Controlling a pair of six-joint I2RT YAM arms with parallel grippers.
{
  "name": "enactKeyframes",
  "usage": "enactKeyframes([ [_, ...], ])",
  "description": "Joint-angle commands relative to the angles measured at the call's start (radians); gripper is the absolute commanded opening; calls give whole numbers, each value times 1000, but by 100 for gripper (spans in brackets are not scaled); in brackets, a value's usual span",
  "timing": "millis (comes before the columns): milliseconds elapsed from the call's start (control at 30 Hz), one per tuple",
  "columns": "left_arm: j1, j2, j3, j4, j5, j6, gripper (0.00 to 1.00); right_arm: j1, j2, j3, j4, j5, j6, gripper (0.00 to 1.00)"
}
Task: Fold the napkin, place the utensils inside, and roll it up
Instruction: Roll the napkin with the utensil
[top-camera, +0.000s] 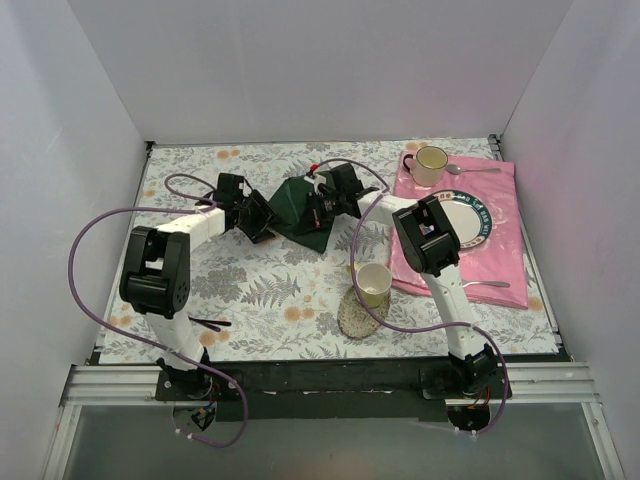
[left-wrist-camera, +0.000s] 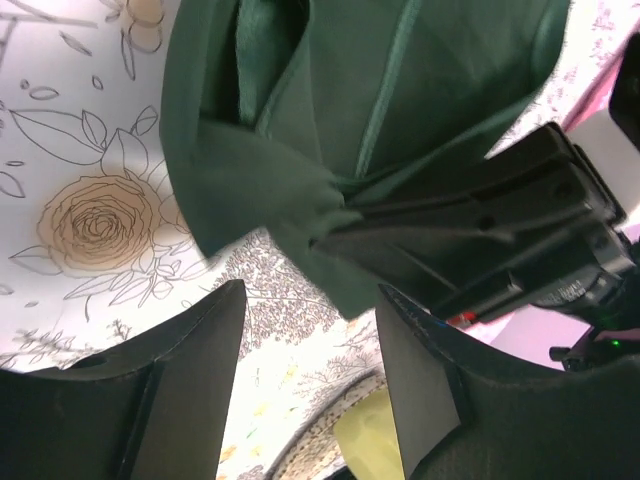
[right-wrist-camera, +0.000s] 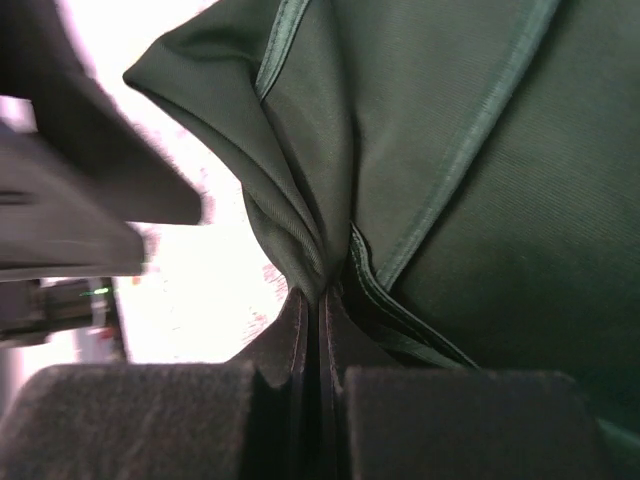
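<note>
**Item: napkin** (top-camera: 293, 205). Dark green woven cloth with a matte face and a stitched hem band along its edges. It sits toward the far middle of the surface (top-camera: 260, 290), between the two claws. It is gathered into a peaked, roughly triangular heap with soft creases running into one pinched point, not lying flat.

**Holding:** the right claw (right-wrist-camera: 320, 300) is closed tight on a bunched fold of the napkin, with cloth fanning out from the pinch. The left claw (left-wrist-camera: 305, 330) stands with its jaws apart and nothing between them, just beside the napkin's left edge and not touching it.

**Progress (judged):** the fold is under way but unfinished, since layers overlap without forming a neat shape. The utensils are not in the napkin and no roll has been started, so most of the task remains.

**Surroundings:**
- Surface covering: pale printed cloth with line-drawn leaves and tan roses, smooth.
- Near centre: a cream cup (top-camera: 373, 283) on a speckled round mat (top-camera: 352, 315).
- Right: a pink cloth (top-camera: 500, 250), larger and flat, carrying a white plate (top-camera: 478, 232) with a patterned dark rim.
- Also on the pink cloth: a cream mug (top-camera: 431, 160) at the far edge, a silver spoon (top-camera: 478, 170) beside the mug, and a silver fork (top-camera: 492, 285) at the near edge.
- Near left, by the left arm's base: a slim dark item (top-camera: 208, 322), too small to name.
</note>
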Motion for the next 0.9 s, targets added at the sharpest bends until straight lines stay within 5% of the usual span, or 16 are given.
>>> enactKeyframes([
  [0, -12, 20, -38, 97, 23, -113, 54, 3, 55, -71, 13, -36, 122, 1],
  [300, -30, 75, -61, 87, -19, -198, 59, -8, 53, -105, 109, -52, 206, 1],
  [500, -41, 117, -61, 67, -97, -231, 52, -8, 53, -108, 136, -62, 251, 1],
  [867, -53, 172, -81, 117, -180, -233, 21, -10, 55, -128, 187, -94, 289, 1],
])
